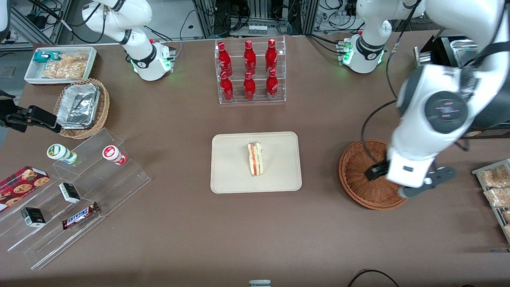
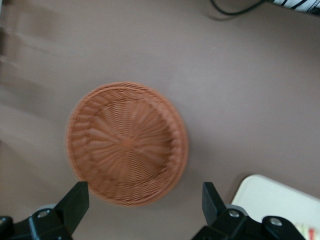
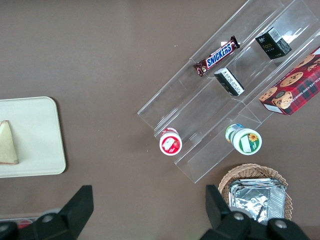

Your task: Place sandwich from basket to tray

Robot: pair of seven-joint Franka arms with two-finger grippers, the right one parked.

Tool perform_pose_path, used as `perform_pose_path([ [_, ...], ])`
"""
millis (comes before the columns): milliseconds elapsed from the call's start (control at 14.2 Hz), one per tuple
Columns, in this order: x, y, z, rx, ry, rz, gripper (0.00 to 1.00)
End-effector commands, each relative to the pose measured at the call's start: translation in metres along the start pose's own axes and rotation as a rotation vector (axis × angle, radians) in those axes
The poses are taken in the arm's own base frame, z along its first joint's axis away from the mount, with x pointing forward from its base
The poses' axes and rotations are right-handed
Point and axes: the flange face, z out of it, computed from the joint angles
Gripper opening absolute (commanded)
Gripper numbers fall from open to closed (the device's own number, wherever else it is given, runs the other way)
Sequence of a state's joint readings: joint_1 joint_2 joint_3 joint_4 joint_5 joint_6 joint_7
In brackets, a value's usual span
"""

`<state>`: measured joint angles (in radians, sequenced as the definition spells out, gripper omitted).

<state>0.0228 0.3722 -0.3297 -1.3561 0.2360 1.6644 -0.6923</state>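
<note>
Item: gripper (image 2: pixel 142 200) of the working arm. It hangs above the basket (image 1: pixel 360 175), over its middle. Fingers (image 2: pixel 75 202) are spread wide, with nothing between them and nothing touched.

Item: basket, round, reddish-brown wicker. It sits directly beneath the gripper; the wrist view shows the woven floor (image 2: pixel 127 145) bare. Open brown tabletop (image 1: pixel 318 223) surrounds it on the sides that show, though the arm hides the side toward the working arm's end. A black cable (image 1: pixel 368 119) loops over the table close to the rim, farther from the front camera.

Item: tray (image 1: pixel 231 175), beige, rounded corners, low rim. It lies flat, well apart from the gripper toward the parked arm's end, with a strip of bare table between it and the basket. One corner (image 2: pixel 270 195) shows just beside a fingertip in the wrist view.

Item: sandwich (image 1: pixel 255 158). It rests on the tray near its middle, filling edge up, clear of every rim, well apart from the gripper.

Item: bottle rack (image 1: pixel 250 71), clear, with red bottles. It stands farther from the front camera than the tray, apart from it.
</note>
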Motion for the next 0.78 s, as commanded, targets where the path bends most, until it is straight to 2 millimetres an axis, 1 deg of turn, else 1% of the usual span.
perform_pose_path([
  [0,0.0,-0.056,-0.023,-0.024,-0.054,0.083,1.0],
  [141,-0.013,-0.089,-0.037,-0.018,-0.073,0.156,1.0],
  [282,-0.039,-0.101,-0.046,-0.001,-0.071,0.214,1.0],
  [423,-0.056,-0.107,-0.064,0.013,-0.078,0.218,1.0],
  [494,-0.065,-0.113,-0.077,0.019,-0.088,0.218,1.0],
  [564,-0.074,-0.117,-0.087,-0.007,-0.104,0.225,1.0],
  [635,-0.072,-0.129,-0.09,-0.039,-0.121,0.209,1.0],
  [705,-0.074,-0.135,-0.094,-0.059,-0.129,0.222,1.0],
])
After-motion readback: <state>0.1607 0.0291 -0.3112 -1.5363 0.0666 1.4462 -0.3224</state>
